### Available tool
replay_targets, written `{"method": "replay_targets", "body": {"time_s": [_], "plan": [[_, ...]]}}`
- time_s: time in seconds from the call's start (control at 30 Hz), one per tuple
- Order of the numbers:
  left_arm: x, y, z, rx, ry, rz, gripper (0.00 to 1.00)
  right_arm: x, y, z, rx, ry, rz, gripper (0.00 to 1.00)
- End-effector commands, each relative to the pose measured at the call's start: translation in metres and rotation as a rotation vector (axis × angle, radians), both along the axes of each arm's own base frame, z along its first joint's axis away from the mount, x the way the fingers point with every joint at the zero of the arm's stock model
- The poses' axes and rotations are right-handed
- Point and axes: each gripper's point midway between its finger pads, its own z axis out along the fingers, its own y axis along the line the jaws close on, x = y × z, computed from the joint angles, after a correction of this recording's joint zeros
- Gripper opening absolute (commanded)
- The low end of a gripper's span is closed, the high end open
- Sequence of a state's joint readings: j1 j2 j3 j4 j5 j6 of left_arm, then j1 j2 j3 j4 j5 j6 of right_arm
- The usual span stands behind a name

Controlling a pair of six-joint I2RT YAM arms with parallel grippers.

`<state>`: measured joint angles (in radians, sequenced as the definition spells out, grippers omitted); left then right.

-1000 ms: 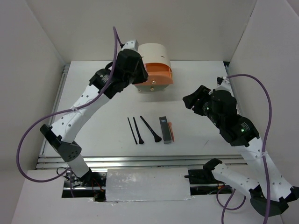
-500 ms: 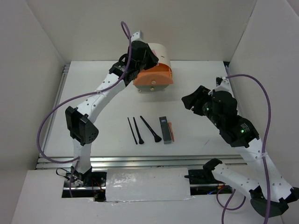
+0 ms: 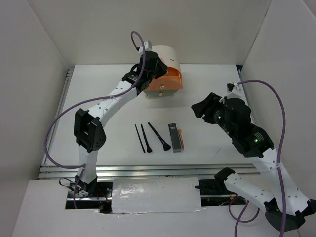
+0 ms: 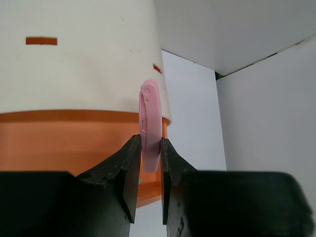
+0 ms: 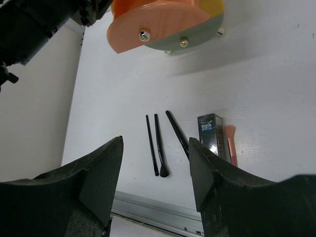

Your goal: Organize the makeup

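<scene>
My left gripper (image 4: 147, 154) is shut on a slim pink stick (image 4: 149, 116), held upright against the cream organizer (image 4: 79, 59) just above its open orange drawer (image 4: 69, 138). In the top view the left gripper (image 3: 153, 69) is at the organizer's (image 3: 167, 55) front left. Two thin black sticks (image 3: 139, 138), a black brush (image 3: 159, 136), a dark grey box (image 3: 174, 137) and a salmon-pink stick (image 3: 181, 139) lie in a row on the table. My right gripper (image 3: 201, 109) is open and empty, hovering to the right of the row; the right wrist view shows the box (image 5: 212, 132) and sticks (image 5: 152, 145) below it.
White walls close in the table at the back, left and right. A metal rail (image 3: 148, 170) runs along the near edge. The orange drawer (image 3: 167, 83) juts out toward the row. The organizer's drawer fronts show in the right wrist view.
My left arm has swung right and back, carrying its gripper from the organizer's left front to over the orange drawer. The right arm has barely moved.
</scene>
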<state>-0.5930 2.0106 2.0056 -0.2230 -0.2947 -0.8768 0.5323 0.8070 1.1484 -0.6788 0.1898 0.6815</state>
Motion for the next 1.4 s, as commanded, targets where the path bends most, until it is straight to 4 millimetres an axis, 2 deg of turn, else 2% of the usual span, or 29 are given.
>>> {"method": "replay_targets", "body": {"time_s": [0.0, 0.17, 0.2, 0.3, 0.33, 0.4, 0.43, 0.53, 0.7, 0.73, 0.77, 0.8, 0.83, 0.87, 0.9, 0.93, 0.97, 1.0, 1.03, 1.07, 1.1, 1.13, 1.17, 1.2, 1.23, 1.27, 1.3, 1.33, 1.37], "plan": [[0.003, 0.005, 0.018, -0.050, -0.055, 0.050, 0.21, 0.003, 0.001, 0.010, -0.004, -0.050, 0.009, 0.63], [-0.002, 0.009, 0.013, -0.051, -0.042, 0.070, 0.25, 0.007, 0.003, 0.011, -0.008, -0.053, 0.017, 0.64], [-0.004, 0.009, 0.018, -0.062, -0.054, 0.070, 0.27, 0.007, 0.004, 0.012, -0.007, -0.054, 0.017, 0.64], [-0.007, 0.009, 0.016, -0.060, -0.056, 0.067, 0.43, 0.009, 0.004, 0.011, -0.015, -0.054, 0.019, 0.64], [-0.008, 0.009, 0.017, -0.062, -0.057, 0.065, 0.55, 0.010, 0.004, 0.011, -0.015, -0.054, 0.018, 0.64], [-0.008, 0.009, 0.020, -0.062, -0.060, 0.066, 0.65, 0.010, 0.004, 0.011, -0.016, -0.054, 0.018, 0.64], [-0.008, 0.009, 0.024, -0.065, -0.066, 0.064, 0.72, 0.010, 0.004, 0.010, -0.016, -0.054, 0.020, 0.64], [-0.008, 0.008, 0.035, -0.070, -0.089, 0.055, 0.79, 0.011, 0.005, 0.010, -0.014, -0.053, 0.021, 0.64], [-0.014, 0.012, 0.062, -0.057, -0.124, 0.046, 0.84, 0.016, 0.008, 0.004, -0.015, -0.044, 0.023, 0.64], [-0.015, 0.017, 0.074, -0.058, -0.138, 0.057, 0.86, 0.019, 0.011, -0.002, -0.015, -0.032, 0.029, 0.64], [-0.021, 0.024, 0.073, -0.018, -0.109, 0.068, 0.87, 0.021, 0.014, -0.006, -0.014, -0.024, 0.033, 0.63], [-0.024, 0.034, 0.089, -0.012, -0.124, 0.100, 0.93, 0.024, 0.017, -0.009, -0.005, -0.018, 0.037, 0.63], [-0.028, 0.042, 0.092, 0.009, -0.113, 0.119, 0.95, 0.027, 0.023, -0.015, -0.002, -0.002, 0.053, 0.57], [-0.041, 0.055, 0.092, 0.051, -0.076, 0.140, 0.99, 0.030, 0.027, -0.019, 0.003, 0.006, 0.062, 0.52], [-0.054, 0.080, 0.097, 0.095, -0.057, 0.207, 0.99, 0.042, 0.039, -0.032, 0.022, 0.019, 0.080, 0.20], [-0.054, 0.080, 0.097, 0.096, -0.057, 0.208, 0.99, 0.041, 0.040, -0.032, 0.025, 0.021, 0.088, 0.20], [-0.074, 0.100, 0.095, 0.126, -0.017, 0.235, 1.00, 0.049, 0.048, -0.030, 0.051, 0.002, 0.095, 0.09], [-0.093, 0.122, 0.111, 0.119, -0.029, 0.281, 0.99, 0.057, 0.055, -0.048, 0.045, 0.045, 0.105, 0.00], [-0.106, 0.134, 0.089, 0.178, 0.032, 0.292, 1.00, 0.061, 0.063, -0.053, 0.059, 0.055, 0.119, 0.00], [-0.116, 0.144, 0.084, 0.195, 0.047, 0.300, 0.99, 0.070, 0.070, -0.052, 0.078, 0.043, 0.132, 0.00], [-0.126, 0.155, 0.080, 0.212, 0.060, 0.306, 0.99, 0.080, 0.079, -0.066, 0.070, 0.080, 0.140, 0.00], [-0.147, 0.170, 0.092, 0.200, 0.040, 0.309, 0.99, 0.087, 0.085, -0.068, 0.077, 0.087, 0.143, 0.00], [-0.159, 0.179, 0.065, 0.256, 0.098, 0.306, 0.99, 0.095, 0.094, -0.061, 0.111, 0.071, 0.160, 0.00], [-0.170, 0.186, 0.060, 0.268, 0.108, 0.302, 0.99, 0.106, 0.101, -0.075, 0.104, 0.104, 0.155, 0.00], [-0.188, 0.199, 0.067, 0.253, 0.088, 0.296, 0.99, 0.113, 0.106, -0.076, 0.122, 0.111, 0.145, 0.00], [-0.197, 0.203, 0.043, 0.293, 0.132, 0.277, 0.99, 0.123, 0.110, -0.075, 0.134, 0.097, 0.136, 0.00], [-0.205, 0.206, 0.036, 0.304, 0.138, 0.255, 0.99, 0.135, 0.116, -0.082, 0.135, 0.114, 0.127, 0.00], [-0.222, 0.214, 0.042, 0.282, 0.115, 0.238, 0.99, 0.144, 0.117, -0.083, 0.150, 0.117, 0.102, 0.00], [-0.229, 0.219, 0.022, 0.305, 0.152, 0.235, 0.99, 0.156, 0.120, -0.073, 0.160, 0.097, 0.081, 0.00]]}}
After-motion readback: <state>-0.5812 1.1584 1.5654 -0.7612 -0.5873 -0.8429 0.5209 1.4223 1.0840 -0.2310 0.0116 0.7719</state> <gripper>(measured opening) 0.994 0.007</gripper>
